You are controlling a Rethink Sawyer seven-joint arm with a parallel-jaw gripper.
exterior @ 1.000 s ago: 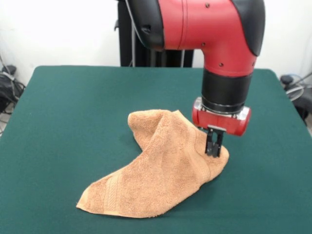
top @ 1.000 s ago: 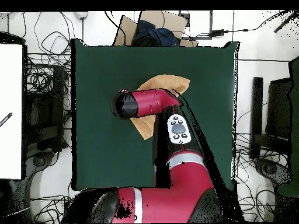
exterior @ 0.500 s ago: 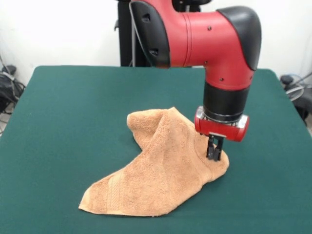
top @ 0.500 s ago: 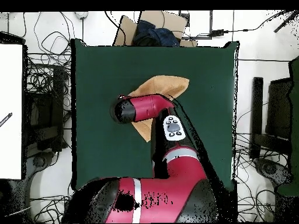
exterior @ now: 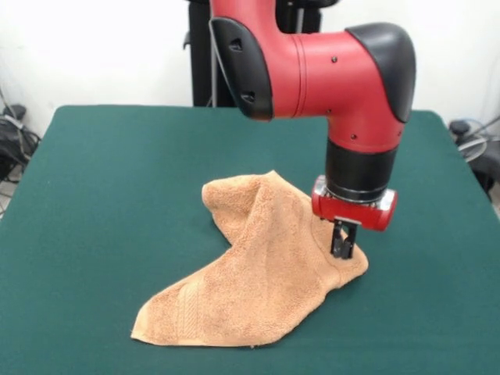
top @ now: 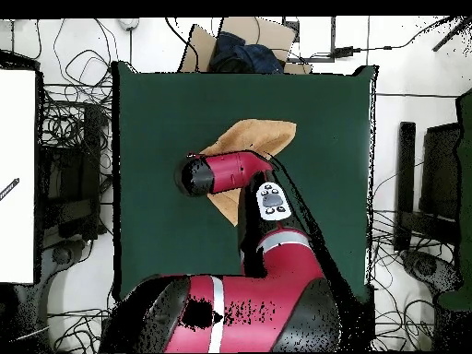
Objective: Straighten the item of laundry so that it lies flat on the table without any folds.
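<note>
The item of laundry (exterior: 258, 273), an orange-tan towel, lies crumpled on the green table (exterior: 94, 195). A raised fold stands near its middle and a flatter striped end reaches toward the near left. My gripper (exterior: 344, 248) is down at the towel's right-hand corner, its fingers close together and pinched on the cloth. In the overhead view the towel (top: 261, 136) shows above and below the red arm on the table (top: 157, 111). The arm hides the gripper there.
A cardboard box (top: 241, 44) holding dark cloth sits just beyond the table's top edge in the overhead view. Cables lie on the floor at both sides. A white panel (top: 17, 175) stands to the left.
The gripper has shifted slightly with the towel's corner in it. The towel's near-left end has slid a little to the right, and the arm's upper link has swung.
</note>
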